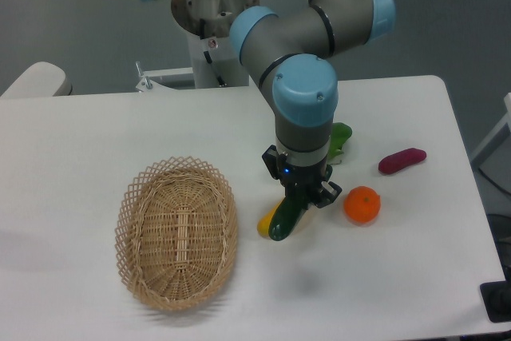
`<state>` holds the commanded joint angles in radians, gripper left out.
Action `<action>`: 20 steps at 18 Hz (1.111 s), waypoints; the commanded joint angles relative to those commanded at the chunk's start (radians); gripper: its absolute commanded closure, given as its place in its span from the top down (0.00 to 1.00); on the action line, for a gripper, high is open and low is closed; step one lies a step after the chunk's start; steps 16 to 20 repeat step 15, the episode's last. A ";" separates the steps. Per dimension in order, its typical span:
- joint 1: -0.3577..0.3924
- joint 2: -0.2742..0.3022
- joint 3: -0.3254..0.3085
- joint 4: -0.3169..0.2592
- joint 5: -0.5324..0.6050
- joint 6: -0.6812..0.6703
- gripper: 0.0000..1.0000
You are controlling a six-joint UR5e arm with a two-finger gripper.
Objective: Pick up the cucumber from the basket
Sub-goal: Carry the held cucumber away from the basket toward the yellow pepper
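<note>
From the fixed camera, the hand (297,200) is clenching the cucumber (286,220), which is hanging tilted with its lower end near or on the white surface (80,141), to the right of the basket (176,232) and outside it. A yellow vegetable (266,222) is lying just behind the cucumber. An orange (362,204) is sitting beside the hand, and a purple vegetable (402,160) is lying farther right.

Table (96,133): basket (177,234), orange (362,204), purple veg (402,160).
</note>
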<state>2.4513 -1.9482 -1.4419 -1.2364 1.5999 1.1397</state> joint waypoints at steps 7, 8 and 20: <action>0.009 0.006 0.000 0.000 0.000 0.037 0.15; 0.009 0.006 0.000 0.000 0.000 0.037 0.15; 0.018 0.008 0.000 0.000 -0.011 0.038 0.15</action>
